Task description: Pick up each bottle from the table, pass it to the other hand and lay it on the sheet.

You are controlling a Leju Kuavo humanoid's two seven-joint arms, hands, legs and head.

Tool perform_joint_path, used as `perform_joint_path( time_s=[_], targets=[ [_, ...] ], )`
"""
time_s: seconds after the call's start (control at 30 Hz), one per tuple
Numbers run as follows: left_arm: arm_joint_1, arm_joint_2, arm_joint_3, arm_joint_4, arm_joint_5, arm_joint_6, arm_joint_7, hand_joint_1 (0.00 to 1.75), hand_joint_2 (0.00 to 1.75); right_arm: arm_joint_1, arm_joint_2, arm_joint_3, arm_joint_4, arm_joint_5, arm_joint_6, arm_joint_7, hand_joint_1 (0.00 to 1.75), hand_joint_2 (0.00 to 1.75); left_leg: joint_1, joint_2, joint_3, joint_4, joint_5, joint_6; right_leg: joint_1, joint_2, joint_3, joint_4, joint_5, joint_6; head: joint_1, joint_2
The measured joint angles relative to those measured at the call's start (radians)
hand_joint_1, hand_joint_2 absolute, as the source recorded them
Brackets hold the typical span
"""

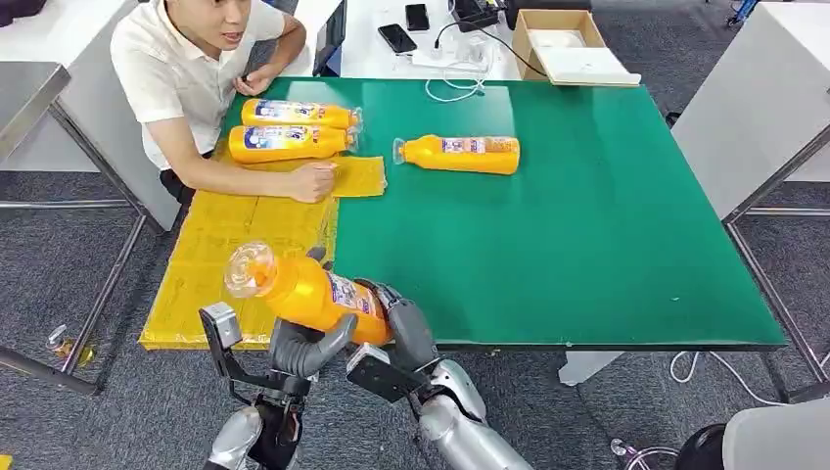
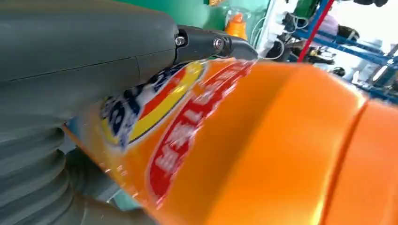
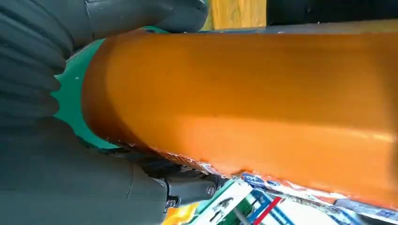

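An orange bottle (image 1: 299,287) with a clear cap hangs over the near edge of the table, cap end over the yellow sheet (image 1: 220,264). My left hand (image 1: 308,351) grips it from below near its middle, and my right hand (image 1: 403,325) holds its base end. Up close, the left wrist view has the labelled bottle (image 2: 263,140) against my left hand (image 2: 84,56). My right hand (image 3: 56,178) wraps the bottle (image 3: 244,103) in the right wrist view. Two more bottles (image 1: 294,114) (image 1: 289,143) lie on the sheet's far end. Another bottle (image 1: 460,154) lies on the green table (image 1: 587,225).
A person sits at the table's far left corner, one hand (image 1: 313,181) resting on the sheet beside the two laid bottles. Phones, cables and a cardboard box (image 1: 563,44) lie on the white desk beyond. Grey table frames stand at both sides.
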Motion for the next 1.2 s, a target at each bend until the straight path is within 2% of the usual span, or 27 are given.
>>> perform_joint_path(
  time_s=[0.27,0.5,0.6,0.63,0.67,0.7,0.73,0.77,0.97,1.2],
  targets=[
    [0.016,0.000,0.031,-0.005,0.023,-0.061,-0.037,1.75,1.75,-0.013,-0.001,0.039,0.016,-0.031,0.028,-0.023,1.75,1.75,0.000,0.000,0.000,0.000,0.000,0.000,0.000,0.000,-0.001,0.000,0.000,0.000,0.000,0.000],
    [0.036,0.000,0.057,-0.006,0.069,-0.145,-0.045,1.75,1.75,-0.013,-0.009,0.054,0.016,-0.072,0.111,-0.061,1.68,1.75,0.000,0.000,0.000,0.000,0.000,0.000,0.000,0.000,-0.001,0.000,0.000,0.000,0.000,0.000],
    [0.041,0.001,0.058,-0.006,0.069,-0.151,-0.044,1.75,1.75,-0.012,-0.013,0.063,0.016,-0.074,0.118,-0.063,1.33,1.75,0.000,0.000,0.000,0.000,0.000,0.000,0.000,0.000,-0.001,0.000,0.000,0.000,0.000,0.000],
    [0.042,0.001,0.058,-0.006,0.070,-0.152,-0.044,1.75,1.75,-0.012,-0.014,0.064,0.016,-0.075,0.120,-0.064,0.84,1.75,0.000,0.000,0.000,0.000,0.000,0.000,0.000,0.000,-0.001,0.000,0.000,0.000,0.000,0.000],
    [0.043,0.001,0.058,-0.006,0.070,-0.154,-0.044,1.75,1.75,-0.012,-0.015,0.065,0.016,-0.077,0.124,-0.066,0.16,1.75,0.000,0.000,0.000,0.000,0.000,0.000,0.000,0.000,-0.001,0.000,0.000,0.000,0.000,0.000],
    [0.044,0.001,0.058,-0.006,0.070,-0.157,-0.044,1.75,1.75,-0.012,-0.017,0.066,0.016,-0.078,0.127,-0.069,0.00,1.75,0.000,0.000,0.000,0.000,0.000,0.000,0.000,0.000,-0.001,0.000,0.000,0.000,0.000,0.000],
    [0.045,0.002,0.059,-0.006,0.067,-0.161,-0.044,1.75,1.75,-0.011,-0.018,0.068,0.015,-0.081,0.133,-0.072,0.00,1.75,0.000,0.000,0.000,0.000,0.000,0.000,0.000,0.000,-0.001,0.000,0.000,0.000,0.000,0.000],
    [0.045,0.002,0.060,-0.006,0.063,-0.165,-0.045,1.75,1.75,-0.009,-0.019,0.069,0.013,-0.082,0.140,-0.074,0.00,0.00,0.000,0.000,0.000,0.000,0.000,0.000,0.000,0.000,-0.001,0.000,0.000,0.000,0.000,0.000],
    [0.047,0.003,0.062,-0.014,0.017,-0.179,-0.059,1.75,1.75,0.018,-0.026,0.076,-0.011,-0.092,0.145,-0.077,0.00,0.00,0.000,0.000,-0.001,0.000,0.000,0.000,0.000,0.000,-0.002,0.000,0.000,0.000,0.000,0.000],
    [0.051,0.001,0.069,-0.069,-0.007,-0.161,-0.073,1.75,1.75,0.091,-0.046,0.077,-0.089,-0.087,0.067,-0.151,0.00,0.00,0.000,0.000,-0.001,0.000,0.000,0.000,0.000,0.000,-0.002,0.000,0.000,0.000,0.000,0.000]
  ],
)
